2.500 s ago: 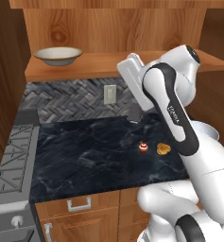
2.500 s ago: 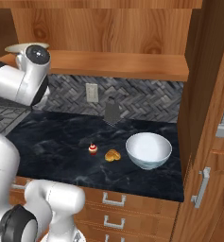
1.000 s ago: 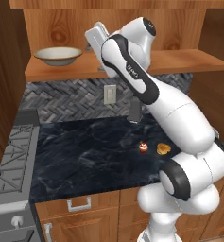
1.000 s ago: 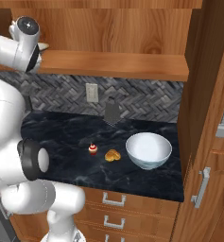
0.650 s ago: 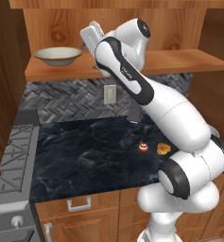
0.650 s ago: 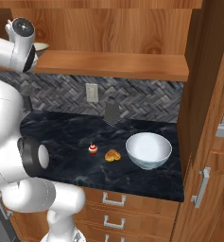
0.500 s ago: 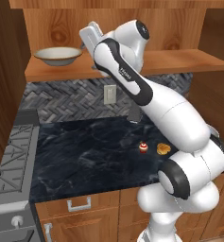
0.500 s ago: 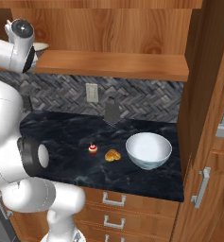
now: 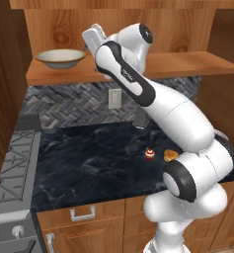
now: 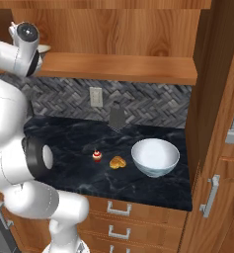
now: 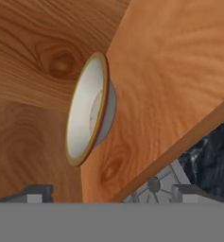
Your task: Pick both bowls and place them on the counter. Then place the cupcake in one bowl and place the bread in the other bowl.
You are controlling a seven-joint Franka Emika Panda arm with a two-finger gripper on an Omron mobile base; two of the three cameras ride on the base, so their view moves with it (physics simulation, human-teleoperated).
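Since a moment before, the arm had swung up and left toward the wooden shelf (image 9: 138, 66); its claw (image 9: 90, 38) hung wide open and empty just beside the cream bowl (image 9: 60, 58), which sat near the shelf's left end, apart from the fingers; on the tabletop (image 10: 79, 138) the white bowl (image 10: 155, 156) stood near the right edge, with the bread (image 10: 117, 162) just left of it and the cupcake (image 10: 97, 156) beside the bread.

Wooden shelf (image 9: 197, 64), herringbone backsplash (image 9: 69, 104), wall outlet (image 10: 96, 97), stove (image 9: 12, 173), cabinet drawers (image 10: 123, 217).
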